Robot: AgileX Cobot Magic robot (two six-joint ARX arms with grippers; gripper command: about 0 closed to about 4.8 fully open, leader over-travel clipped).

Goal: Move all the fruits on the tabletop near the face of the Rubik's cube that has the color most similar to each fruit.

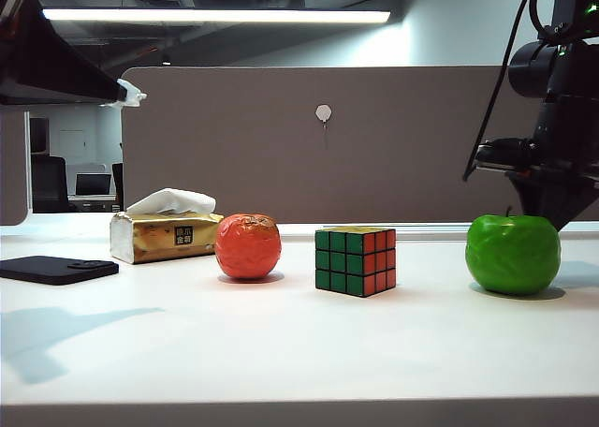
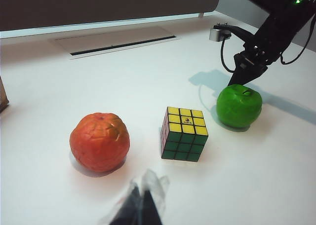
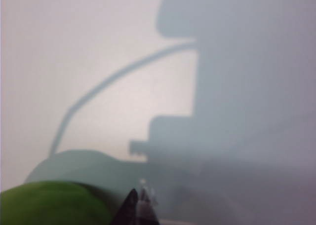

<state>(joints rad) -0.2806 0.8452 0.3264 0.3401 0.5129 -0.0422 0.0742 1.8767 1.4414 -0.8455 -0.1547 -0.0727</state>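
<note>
Two fruits sit on the white counter [image 1: 281, 343] with the Rubik's cube [image 1: 356, 260] between them: the orange-red fruit [image 1: 248, 246] to its left, the green apple [image 1: 513, 253] well off to its right. The right gripper [image 2: 245, 73] hangs just behind the apple, fingers together at a point, holding nothing. The left gripper [image 2: 143, 205] hovers near the front edge, its fingers shut. A tissue pack [image 1: 164, 232] and a black phone [image 1: 56, 269] lie far left.
</note>
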